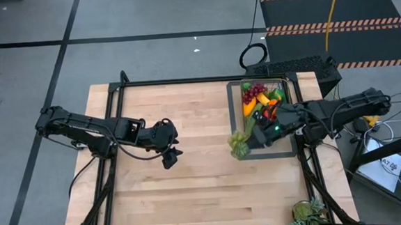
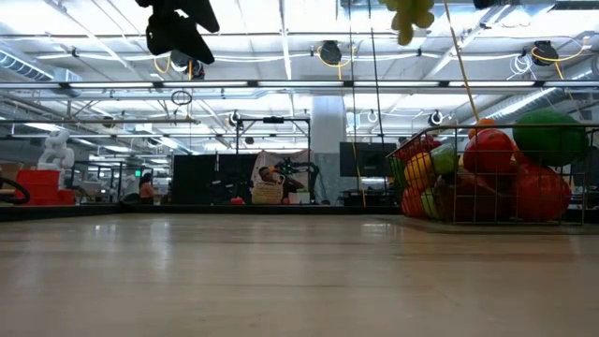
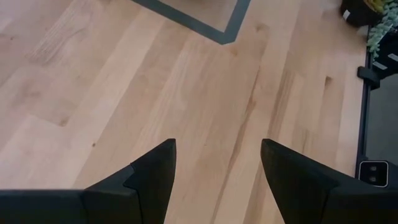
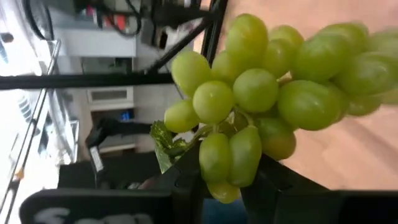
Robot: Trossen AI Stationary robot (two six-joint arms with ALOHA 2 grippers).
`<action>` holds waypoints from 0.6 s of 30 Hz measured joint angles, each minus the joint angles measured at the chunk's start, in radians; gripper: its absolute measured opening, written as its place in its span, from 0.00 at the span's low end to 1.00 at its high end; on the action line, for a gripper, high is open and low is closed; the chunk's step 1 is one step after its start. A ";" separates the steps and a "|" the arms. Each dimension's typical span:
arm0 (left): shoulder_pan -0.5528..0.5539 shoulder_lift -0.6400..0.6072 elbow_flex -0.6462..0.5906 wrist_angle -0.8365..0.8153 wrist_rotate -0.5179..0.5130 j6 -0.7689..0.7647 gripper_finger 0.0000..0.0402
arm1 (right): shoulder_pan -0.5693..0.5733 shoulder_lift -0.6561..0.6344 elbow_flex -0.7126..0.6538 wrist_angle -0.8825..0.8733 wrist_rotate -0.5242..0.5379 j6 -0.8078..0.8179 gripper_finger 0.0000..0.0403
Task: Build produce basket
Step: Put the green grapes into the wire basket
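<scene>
The right claw (image 4: 217, 186) is pinching a bunch of green grapes (image 4: 273, 93) by its stem end, hanging it above the near edge of the basket (image 1: 264, 119), which already looks heaped with produce (image 1: 259, 98); dropped there, the bunch may well catch the rim and tumble onto the tabletop (image 1: 190, 169); the left claw (image 3: 217, 180) waits spread and empty over bare wood.

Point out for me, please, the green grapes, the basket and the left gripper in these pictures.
green grapes (image 4: 267, 93): right wrist view, on a grape mid-bunch.
basket (image 2: 404, 154): low view, on its near wire rim.
left gripper (image 3: 217, 165): left wrist view, midway between its open fingertips.
</scene>
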 joint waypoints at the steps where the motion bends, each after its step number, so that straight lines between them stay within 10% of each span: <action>1: 0.000 0.000 0.000 0.000 0.000 0.000 0.58 | -0.019 -0.015 0.000 -0.017 0.000 -0.009 0.19; 18: 0.005 0.000 0.000 -0.001 -0.025 -0.067 0.58 | -0.386 -0.286 0.000 -0.406 0.000 -0.215 0.19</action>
